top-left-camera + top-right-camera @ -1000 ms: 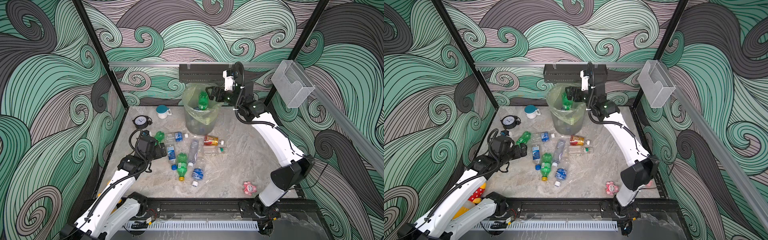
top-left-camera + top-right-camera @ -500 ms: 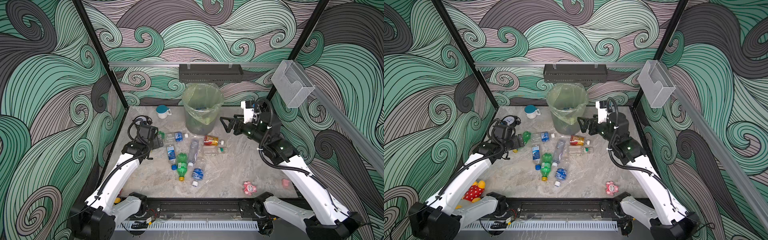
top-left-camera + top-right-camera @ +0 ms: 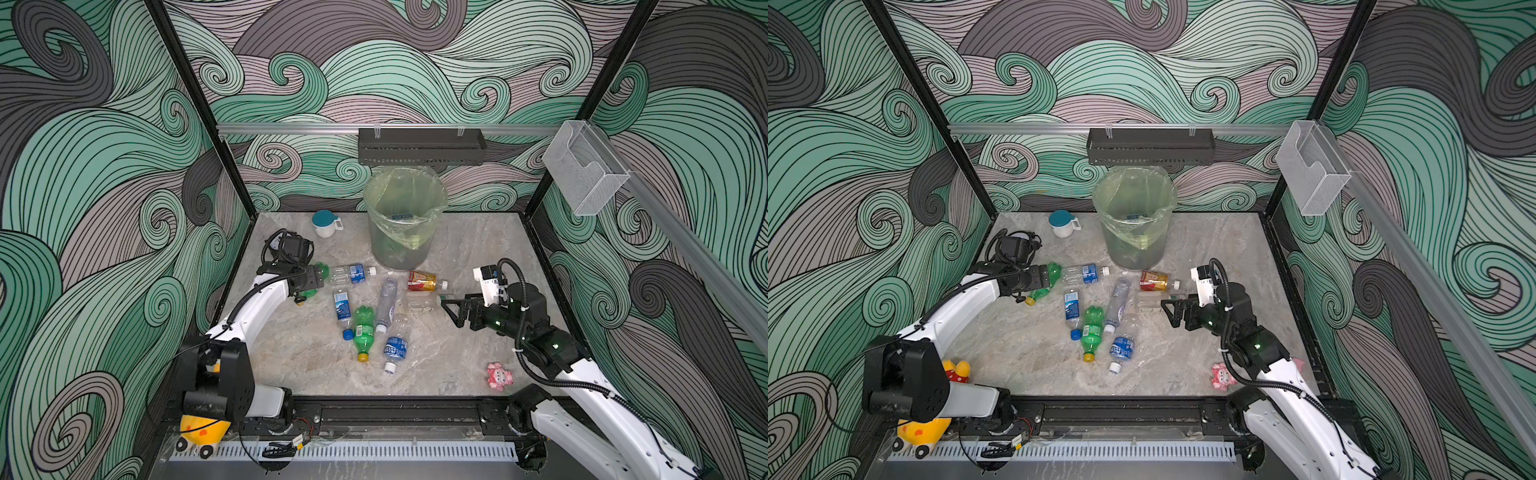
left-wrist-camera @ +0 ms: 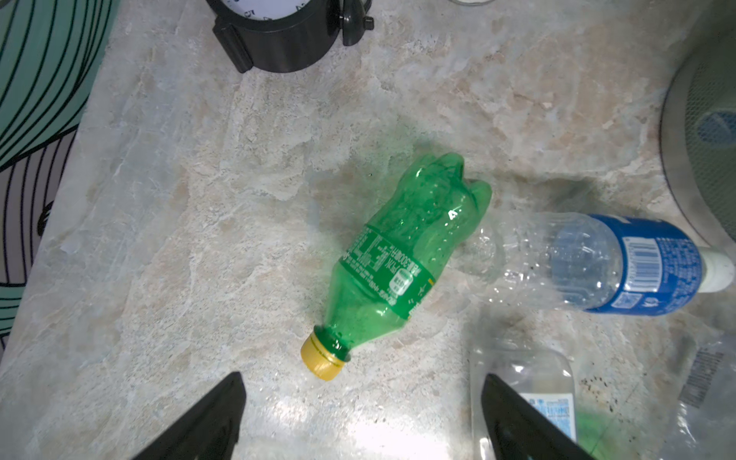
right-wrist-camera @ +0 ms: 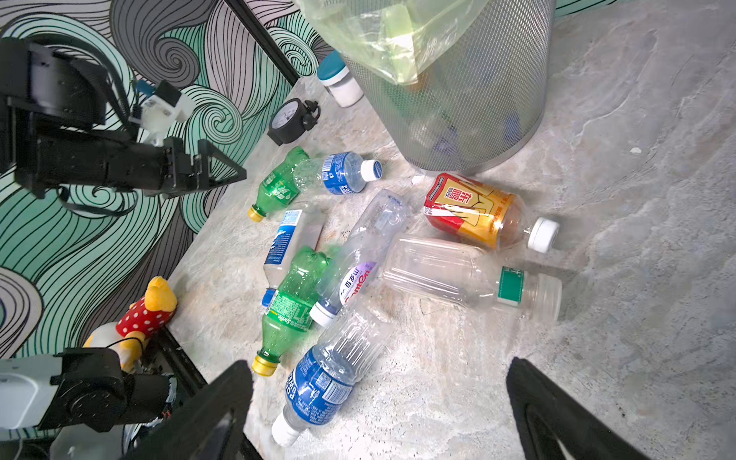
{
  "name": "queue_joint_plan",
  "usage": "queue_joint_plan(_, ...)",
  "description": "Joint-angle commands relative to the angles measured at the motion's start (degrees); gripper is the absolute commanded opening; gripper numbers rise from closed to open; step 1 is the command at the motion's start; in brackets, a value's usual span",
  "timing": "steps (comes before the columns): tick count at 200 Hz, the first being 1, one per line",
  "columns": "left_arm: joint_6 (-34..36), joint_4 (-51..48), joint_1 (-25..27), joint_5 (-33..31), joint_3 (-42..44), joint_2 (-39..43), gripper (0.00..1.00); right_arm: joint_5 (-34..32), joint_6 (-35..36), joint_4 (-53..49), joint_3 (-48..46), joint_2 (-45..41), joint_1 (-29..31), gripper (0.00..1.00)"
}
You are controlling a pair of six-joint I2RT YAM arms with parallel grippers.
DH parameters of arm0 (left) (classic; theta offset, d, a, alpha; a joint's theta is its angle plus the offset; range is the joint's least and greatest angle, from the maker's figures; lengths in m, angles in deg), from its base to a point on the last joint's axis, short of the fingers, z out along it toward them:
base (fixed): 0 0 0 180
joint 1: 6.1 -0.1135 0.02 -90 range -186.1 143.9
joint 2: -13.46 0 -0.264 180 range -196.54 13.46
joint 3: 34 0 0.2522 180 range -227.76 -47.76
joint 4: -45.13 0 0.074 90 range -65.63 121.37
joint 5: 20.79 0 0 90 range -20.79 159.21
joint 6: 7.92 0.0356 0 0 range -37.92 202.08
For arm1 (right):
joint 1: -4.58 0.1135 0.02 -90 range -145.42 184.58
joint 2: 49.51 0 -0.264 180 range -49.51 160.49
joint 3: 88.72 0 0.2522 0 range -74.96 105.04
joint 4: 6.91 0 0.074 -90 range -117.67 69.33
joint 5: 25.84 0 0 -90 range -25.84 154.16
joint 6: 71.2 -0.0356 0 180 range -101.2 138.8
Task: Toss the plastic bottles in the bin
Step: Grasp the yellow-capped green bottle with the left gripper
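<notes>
Roughly, part of the job is judged done: several bottle shapes are seen through the mesh wall of the bin [image 5: 478, 99], which is lined with a yellow-green bag and stands at the upper middle of both top views. Eight plastic bottles [image 3: 386, 305] are counted lying on their sides just below the bin, in the middle of the frame, so much is left to be thrown.

The left gripper [image 4: 362, 376] is held spread wide and empty over a green bottle [image 4: 402, 255] with a yellow cap, whose base seems to lie against a blue-labelled bottle [image 4: 597, 263]. The right gripper [image 5: 380, 364] is likewise spread wide with nothing between its jaws. It is aimed at the cluster from the right, where a red-orange labelled bottle [image 5: 474, 211] and a clear bottle [image 5: 458, 275] lie side by side.

The bottles are borne by a flat, marble-patterned tabletop [image 3: 478, 249] with a slight sheen. The cell is closed in by walls printed with green and grey waves. A black shelf [image 3: 420, 145] is hung above the bin and a clear wall box [image 3: 582, 174] at the upper right. A white jar [image 3: 325, 223] with a teal lid, a black dial [image 4: 275, 36] and a pink toy [image 3: 498, 376] are set apart from the cluster.
</notes>
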Motion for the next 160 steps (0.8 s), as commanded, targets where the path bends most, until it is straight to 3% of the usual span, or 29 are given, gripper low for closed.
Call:
queue_joint_plan(1, 2.04, 0.67, -0.52, 2.26, -3.80, -5.46, 0.93, 2.55, -0.34, -0.30, -0.51, -0.58, -0.19, 1.00)
queue_joint_plan(56, 2.64, -0.54, -1.15, 3.88, -11.73, -17.63, 0.91, 5.72, -3.66, 4.45, -1.86, -1.02, -0.14, 1.00)
queue_joint_plan(93, 2.16, -2.97, -1.66, 5.32, -14.78, -22.90, 0.82, 4.75, -3.06, 3.31, -1.97, -1.90, -0.19, 1.00)
queue_joint_plan(160, 0.22, -2.40, -1.77, 6.43, -13.34, -25.63, 0.68, 4.21, -3.51, 3.87, -1.76, -0.35, -0.14, 1.00)
